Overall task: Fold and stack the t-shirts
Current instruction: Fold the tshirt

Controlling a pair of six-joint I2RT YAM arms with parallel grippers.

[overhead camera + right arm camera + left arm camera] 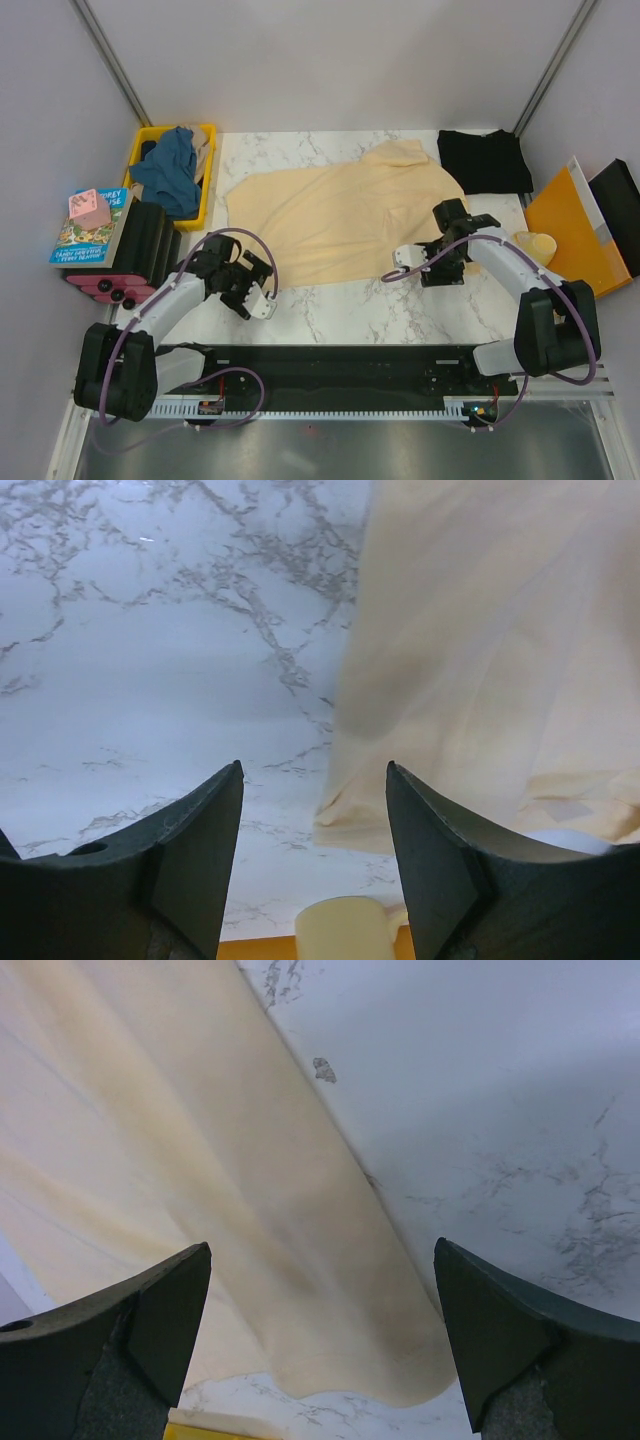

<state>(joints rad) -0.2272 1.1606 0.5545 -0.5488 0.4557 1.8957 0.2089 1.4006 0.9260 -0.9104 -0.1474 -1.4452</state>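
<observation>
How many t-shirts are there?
3: a cream t-shirt spread mid-table, a black t-shirt folded far right, a blue t-shirt bunched in the yellow crate far left; more may hide there.

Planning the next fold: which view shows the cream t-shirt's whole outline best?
Top external: the cream t-shirt shows nearly whole there, spread out with every edge in frame. The left wrist view catches only one corner and the edge leading to it. The right wrist view shows only another corner and edge.

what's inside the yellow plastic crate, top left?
A crumpled teal-blue cloth t-shirt fills most of the yellow plastic crate. A strip of beige fabric shows beside it. Anything underneath is covered.
</observation>
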